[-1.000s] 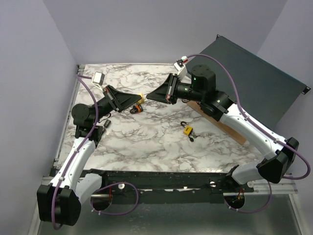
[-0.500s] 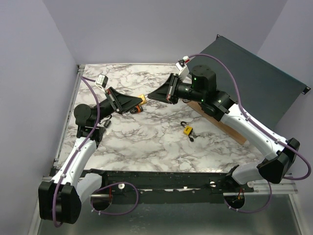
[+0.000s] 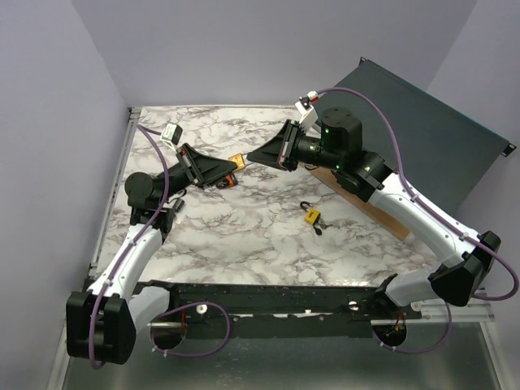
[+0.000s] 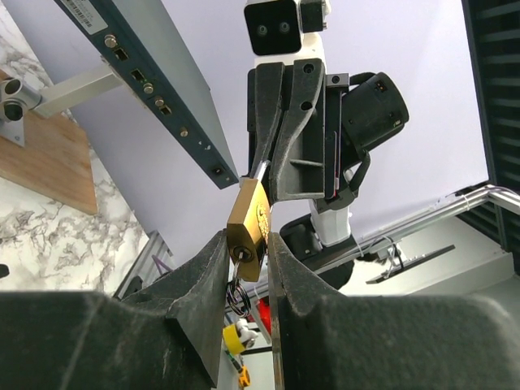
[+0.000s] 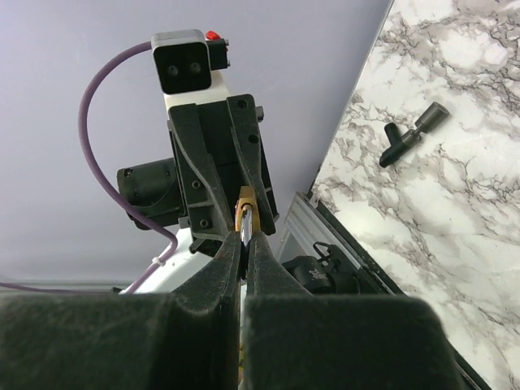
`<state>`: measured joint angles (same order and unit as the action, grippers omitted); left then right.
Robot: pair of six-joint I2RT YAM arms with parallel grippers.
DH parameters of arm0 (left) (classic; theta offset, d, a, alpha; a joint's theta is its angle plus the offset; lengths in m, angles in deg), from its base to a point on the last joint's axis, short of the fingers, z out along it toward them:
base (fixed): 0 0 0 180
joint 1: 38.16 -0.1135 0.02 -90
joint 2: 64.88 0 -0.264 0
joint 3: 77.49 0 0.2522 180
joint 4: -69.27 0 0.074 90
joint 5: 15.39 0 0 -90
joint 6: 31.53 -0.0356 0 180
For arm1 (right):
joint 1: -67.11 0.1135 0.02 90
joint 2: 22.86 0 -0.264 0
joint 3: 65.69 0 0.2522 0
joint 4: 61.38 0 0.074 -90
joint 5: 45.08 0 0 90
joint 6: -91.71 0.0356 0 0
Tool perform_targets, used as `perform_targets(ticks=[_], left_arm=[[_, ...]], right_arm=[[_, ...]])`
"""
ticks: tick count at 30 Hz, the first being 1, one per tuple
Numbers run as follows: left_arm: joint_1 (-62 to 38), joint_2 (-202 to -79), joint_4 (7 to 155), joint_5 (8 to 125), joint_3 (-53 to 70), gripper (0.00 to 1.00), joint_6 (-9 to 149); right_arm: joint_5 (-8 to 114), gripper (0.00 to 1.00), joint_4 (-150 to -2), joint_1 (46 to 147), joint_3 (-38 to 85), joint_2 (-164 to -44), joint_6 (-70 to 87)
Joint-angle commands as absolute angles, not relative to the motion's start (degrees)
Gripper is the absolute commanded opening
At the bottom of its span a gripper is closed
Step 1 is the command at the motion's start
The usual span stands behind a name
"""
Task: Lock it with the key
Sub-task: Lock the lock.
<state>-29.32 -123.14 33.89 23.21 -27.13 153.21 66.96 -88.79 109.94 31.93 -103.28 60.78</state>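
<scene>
A brass padlock point(image 3: 237, 161) hangs in the air above the marble table point(image 3: 244, 236), between both grippers. My left gripper point(image 4: 246, 244) is slightly open around the padlock's body point(image 4: 249, 221). A key point(image 4: 241, 254) sits in its keyhole, with a key ring point(image 4: 236, 292) hanging below. My right gripper point(image 5: 244, 240) is shut on the padlock's steel shackle point(image 5: 245, 229), facing the left gripper point(image 5: 219, 162). In the top view the left gripper point(image 3: 231, 166) and right gripper point(image 3: 250, 158) meet tip to tip.
A second small yellow padlock point(image 3: 311, 214) with keys lies on the table right of centre. A black T-shaped part point(image 3: 177, 207) lies near the left arm. A wooden board point(image 3: 366, 207) and a dark panel point(image 3: 414, 130) stand at the right.
Both arms have shifted slightly with the padlock between them; the left wrist has turned slightly. The left gripper has opened slightly; the right is still shut.
</scene>
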Motion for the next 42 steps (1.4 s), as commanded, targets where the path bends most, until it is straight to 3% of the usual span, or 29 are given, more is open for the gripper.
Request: perform_targets(ticks=[1,5,10,16,21,25,42], left_arm=[[-29.4,-124.4,28.0,22.0,-27.9,0.23,155.6],[-29.4,-125.0,26.0,22.2,-27.8,0.20,156.8],[-29.4,-124.8,25.9,21.6,-27.7,0.00,156.1],[-29.4,-123.7,28.6,18.9,-26.8,0.00,151.9],[-29.4,-122.5,29.6,16.3,-25.6,0.00,148.9],[-29.4,-120.8,30.7,13.6,-23.4,0.00,146.3],[-29.3,-114.0,45.1,9.2,-16.0,0.00,137.3]], right_arm=[[65.9,0.01,-88.5,110.5,34.0,-102.4,59.1],[66.7,0.01,-88.8,110.6,34.2,-102.6,58.3],[68.5,0.01,-88.7,111.0,34.2,-102.8,57.1],[70.0,0.01,-89.6,111.8,35.5,-103.0,53.3],[71.4,0.27,-89.2,112.1,35.5,-101.8,49.3],[72.3,0.41,-88.9,112.1,34.9,-99.4,46.9],[79.1,0.44,-90.0,112.2,32.6,-93.0,39.7]])
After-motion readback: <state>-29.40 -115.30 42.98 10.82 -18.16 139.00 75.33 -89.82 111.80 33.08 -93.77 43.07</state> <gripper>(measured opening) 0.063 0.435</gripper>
